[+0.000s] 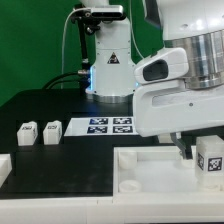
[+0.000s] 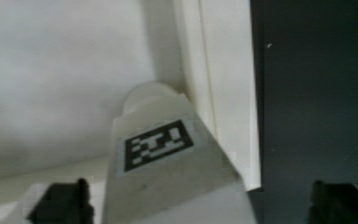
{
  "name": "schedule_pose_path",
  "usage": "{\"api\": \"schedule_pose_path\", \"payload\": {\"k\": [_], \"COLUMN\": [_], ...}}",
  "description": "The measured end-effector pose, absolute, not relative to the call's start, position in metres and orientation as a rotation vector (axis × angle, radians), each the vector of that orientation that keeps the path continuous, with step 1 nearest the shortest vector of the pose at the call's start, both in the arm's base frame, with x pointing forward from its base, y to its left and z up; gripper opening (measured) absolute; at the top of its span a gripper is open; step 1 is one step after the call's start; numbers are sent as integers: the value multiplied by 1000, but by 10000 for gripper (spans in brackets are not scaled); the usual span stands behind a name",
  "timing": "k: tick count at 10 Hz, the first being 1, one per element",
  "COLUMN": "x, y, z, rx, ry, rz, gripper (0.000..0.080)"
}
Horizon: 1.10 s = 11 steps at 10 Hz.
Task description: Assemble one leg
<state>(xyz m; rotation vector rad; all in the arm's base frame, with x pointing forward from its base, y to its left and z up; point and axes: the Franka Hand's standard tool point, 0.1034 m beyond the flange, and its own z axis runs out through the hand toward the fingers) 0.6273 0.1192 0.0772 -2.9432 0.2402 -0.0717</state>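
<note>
A white leg [image 2: 158, 150] with a square tag on its face stands between my fingertips in the wrist view. It is on the large white panel [image 2: 51, 90], close to the panel's raised rim. My gripper [image 2: 202, 205] is open. Its dark fingers [image 2: 60, 203] stand to either side of the leg, with a gap on at least one side. In the exterior view the same leg [image 1: 210, 160] is at the far right of the panel [image 1: 150, 175], just under my gripper [image 1: 192, 148]. Two more legs [image 1: 27, 133] [image 1: 51, 129] lie at the exterior view's left.
The marker board [image 1: 110, 125] lies on the black table behind the panel. A white part [image 1: 3, 167] shows at the exterior view's left edge. A robot base with cables [image 1: 108, 60] stands at the back.
</note>
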Motion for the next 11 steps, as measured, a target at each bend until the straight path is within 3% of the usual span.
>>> {"api": "schedule_pose_path", "payload": {"k": [1, 2, 3, 8, 11], "x": [627, 627, 627, 625, 624], "y": [119, 119, 115, 112, 111], "z": [77, 77, 76, 72, 72], "rx": [-2937, -2913, -2891, -2334, -2320], "ry": [297, 447, 581, 1651, 1651], "rz": [-66, -48, -35, 122, 130], "gripper": [417, 417, 313, 304, 303]}}
